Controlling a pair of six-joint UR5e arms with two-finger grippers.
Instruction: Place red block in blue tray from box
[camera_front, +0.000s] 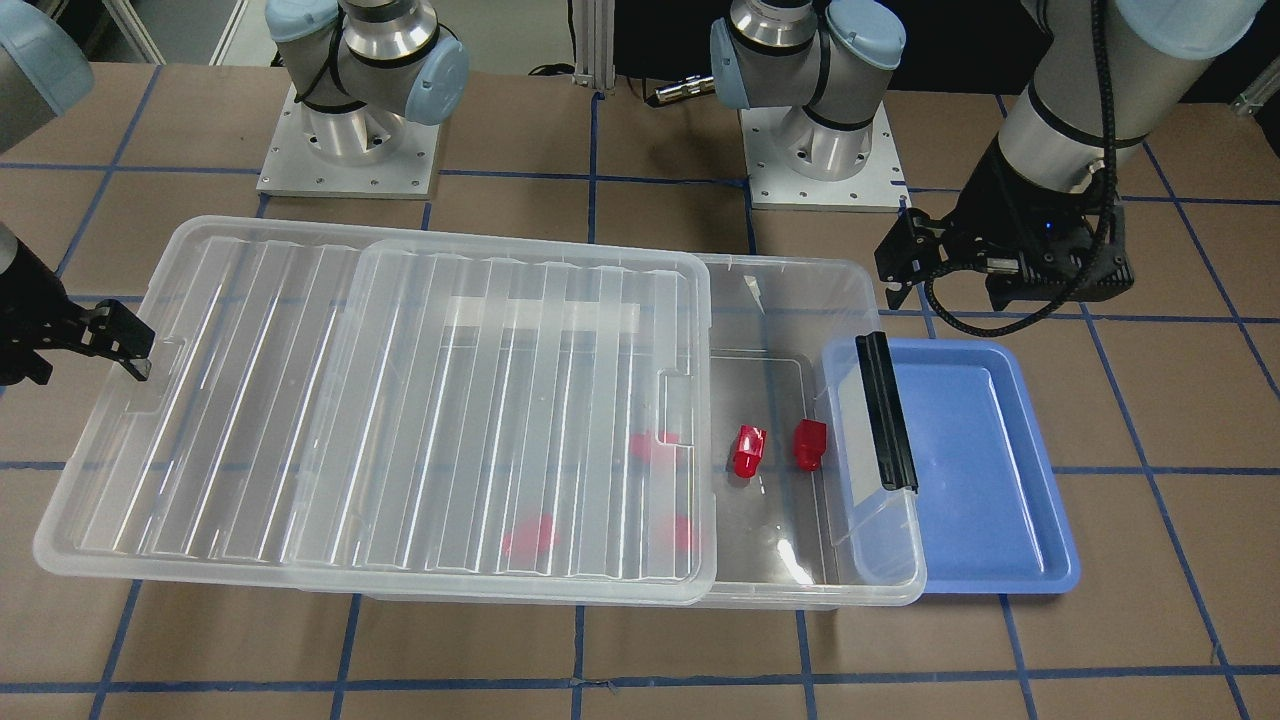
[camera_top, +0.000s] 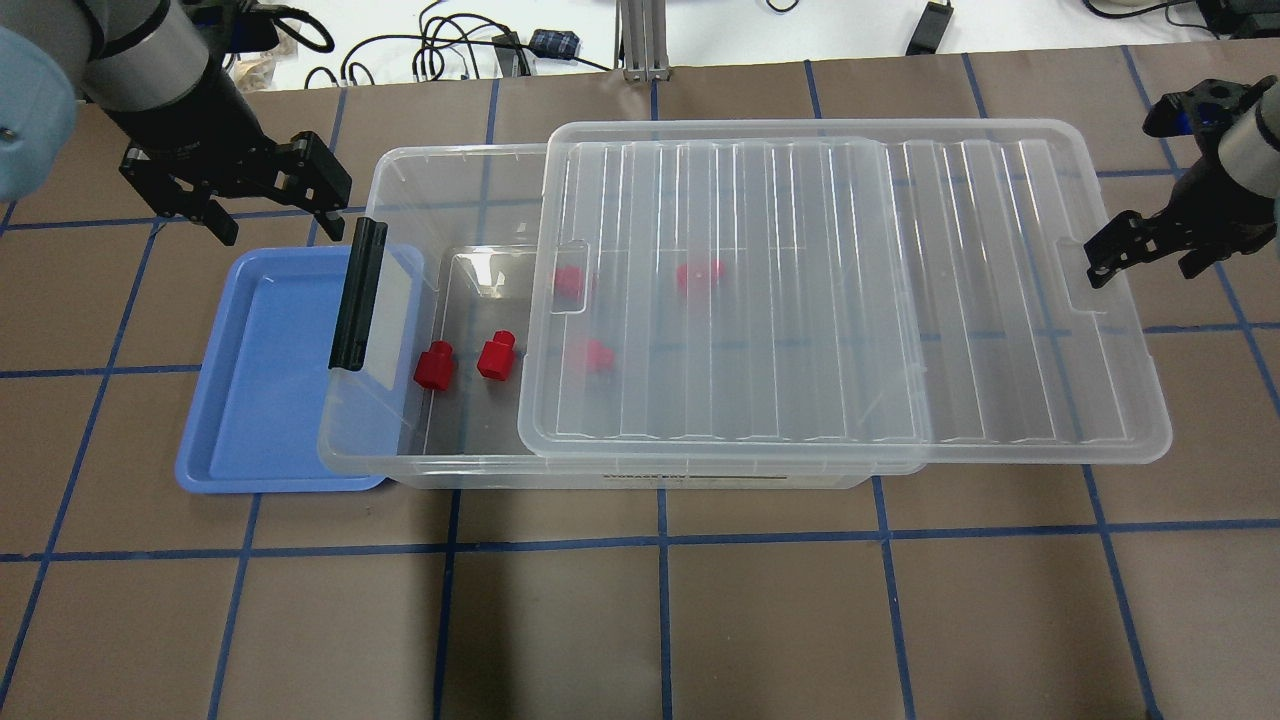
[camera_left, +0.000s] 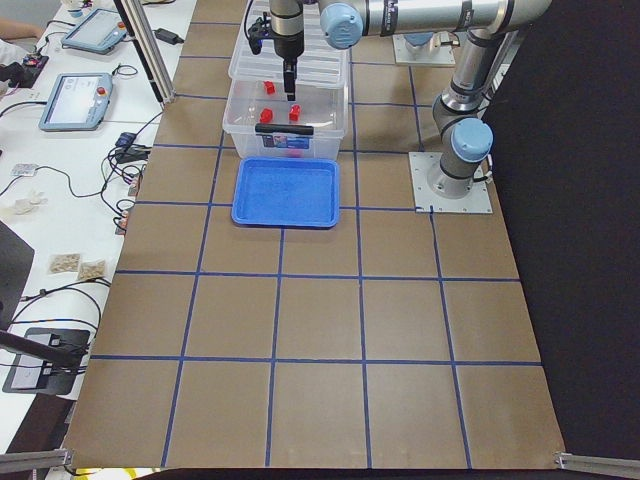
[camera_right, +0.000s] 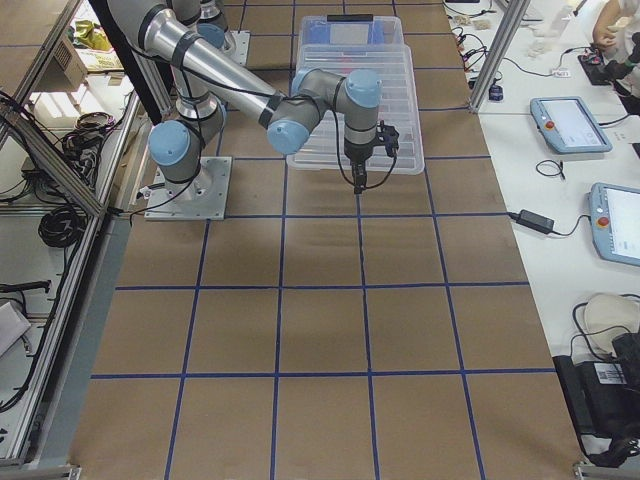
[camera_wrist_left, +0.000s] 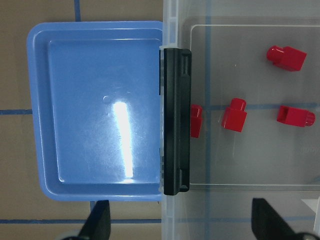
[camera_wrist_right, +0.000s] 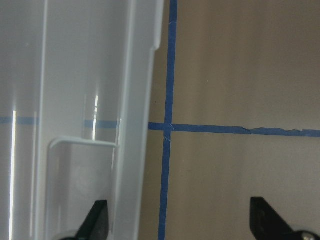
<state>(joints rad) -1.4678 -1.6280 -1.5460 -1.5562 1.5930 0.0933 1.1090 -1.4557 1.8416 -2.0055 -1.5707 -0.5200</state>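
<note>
The box (camera_top: 455, 160) is a clear bin with its ribbed lid (camera_top: 800, 290) slid toward my right, so its left end is uncovered. Two red blocks (camera_top: 434, 364) (camera_top: 495, 356) lie on the bare floor there; three more show blurred under the lid (camera_top: 699, 275). The blue tray (camera_top: 265, 380) lies empty at the bin's left end, partly under the black bar latch (camera_top: 358, 294). My left gripper (camera_top: 275, 205) is open and empty above the tray's far corner. My right gripper (camera_top: 1145, 265) is open at the lid's right edge, holding nothing.
The left wrist view looks down on the tray (camera_wrist_left: 100, 110), the latch (camera_wrist_left: 176, 120) and several blocks (camera_wrist_left: 234, 115). The right wrist view shows the lid's edge (camera_wrist_right: 135, 125) over brown table with blue tape lines (camera_wrist_right: 170, 125). Both arm bases (camera_front: 350, 150) stand behind the bin.
</note>
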